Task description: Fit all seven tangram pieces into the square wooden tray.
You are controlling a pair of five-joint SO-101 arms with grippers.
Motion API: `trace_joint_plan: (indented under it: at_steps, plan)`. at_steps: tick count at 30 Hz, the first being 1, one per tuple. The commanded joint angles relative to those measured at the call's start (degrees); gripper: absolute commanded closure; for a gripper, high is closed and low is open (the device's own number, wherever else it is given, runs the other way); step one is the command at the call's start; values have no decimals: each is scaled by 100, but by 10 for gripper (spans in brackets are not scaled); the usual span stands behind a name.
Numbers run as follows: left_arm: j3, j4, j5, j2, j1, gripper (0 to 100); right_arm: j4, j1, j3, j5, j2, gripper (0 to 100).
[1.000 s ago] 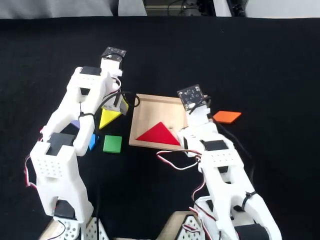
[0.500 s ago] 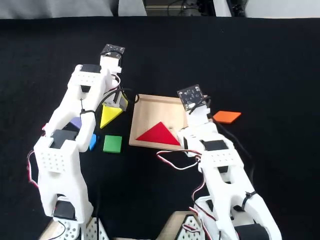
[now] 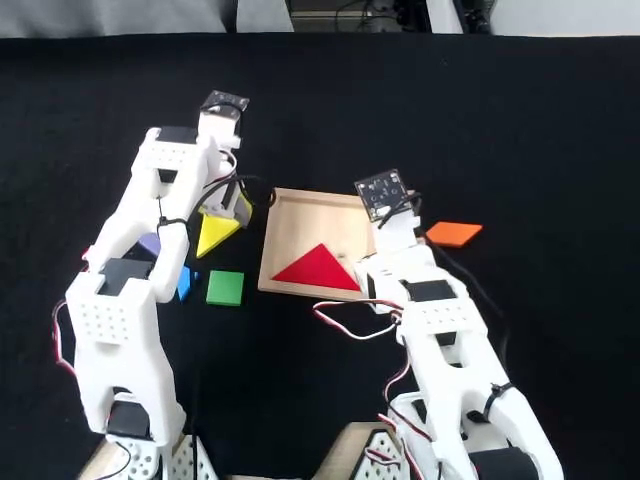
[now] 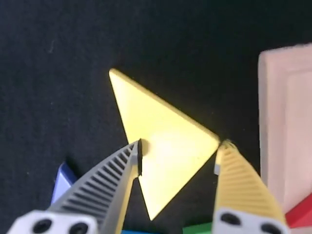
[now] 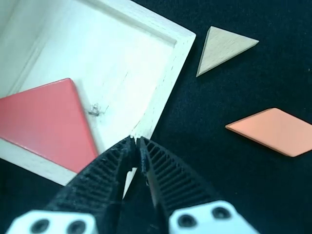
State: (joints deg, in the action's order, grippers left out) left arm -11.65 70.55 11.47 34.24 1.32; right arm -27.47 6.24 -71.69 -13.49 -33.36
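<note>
A yellow triangle [image 4: 161, 151] lies flat on the black table just left of the square wooden tray [image 3: 300, 212]. My left gripper [image 4: 178, 156] is open and straddles it, the grey finger [image 4: 127, 163] at one edge and the yellow finger [image 4: 230, 163] by a corner. Inside the tray, a red triangle [image 3: 318, 268] sits against the near wall. My right gripper [image 5: 137, 145] is shut with nothing in it and hangs over the tray's right rim [image 5: 168, 83]. To the right of the tray lie an orange parallelogram [image 5: 278, 130] and a small plain-wood triangle [image 5: 224, 46].
A green square [image 3: 225, 287], a blue piece [image 3: 184, 283] and a purple piece [image 3: 150, 245] lie to the left of the tray, partly under the left arm. The black table stretches wide behind and to the right.
The left arm has shifted slightly over the yellow triangle. The triangle has shifted slightly too; the tray and the right arm have stayed where they were.
</note>
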Motion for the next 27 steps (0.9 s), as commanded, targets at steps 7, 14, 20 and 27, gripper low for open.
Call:
trace_joint_plan:
  at_steps: [7, 14, 20, 27]
  plan:
    - [-365, 273, -484, 114, 13, 707, 97, 88, 31, -53, -189, 987]
    - [-857, 316, -510, 607, 22, 708, 88, 88, 31, -53, -189, 987]
    - [-1446, 580, -510, 1029, 4, 708, 88, 88, 31, -53, -189, 987]
    - [-2668, 1301, -510, 1811, -13, 709, 88, 88, 31, -53, -189, 987]
